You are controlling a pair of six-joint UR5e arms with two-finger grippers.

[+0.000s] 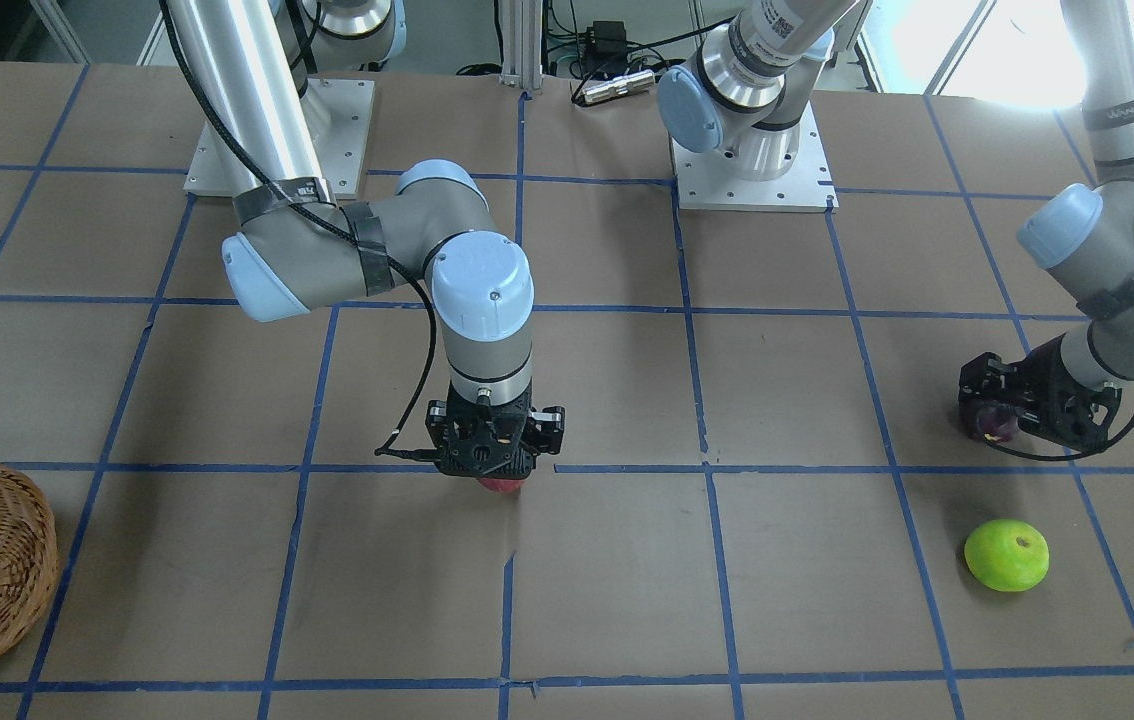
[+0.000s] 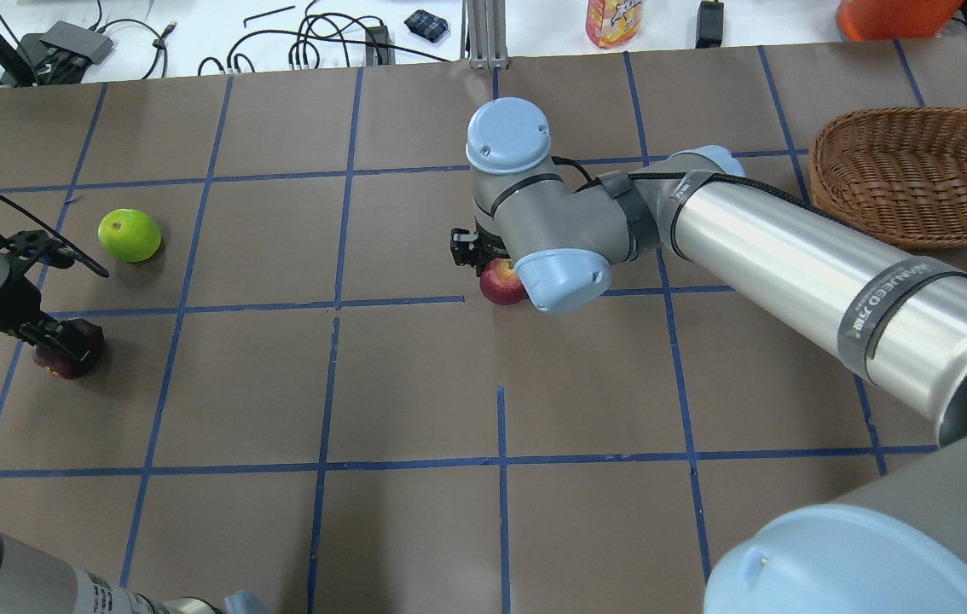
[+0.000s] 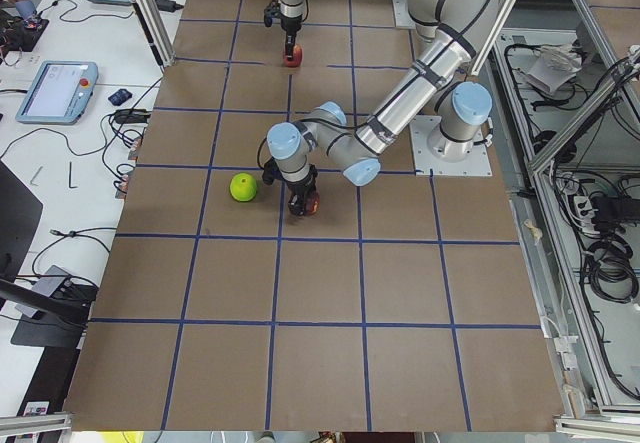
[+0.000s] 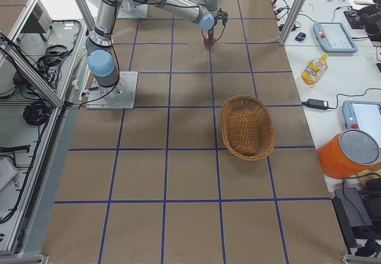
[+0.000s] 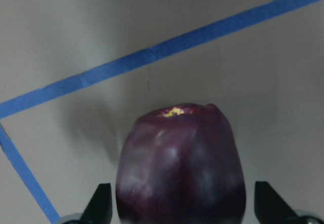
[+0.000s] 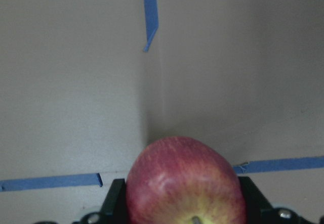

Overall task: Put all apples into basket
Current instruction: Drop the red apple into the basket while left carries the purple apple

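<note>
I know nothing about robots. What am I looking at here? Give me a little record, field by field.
Left pincer: open, straddling the dark maroon apple, with a small gap on each side
Right pincer: appears closed on the red apple with yellowish streaks
Loose fruit: lime green apple, alone on the brown paper-covered table, near the left arm
Brown woven wicker basket: empty, on the right arm's side
Apples in basket: none

Four fixed cameras look down on the table [image 2: 415,384] from all sides; wrist cameras view it closely.
</note>
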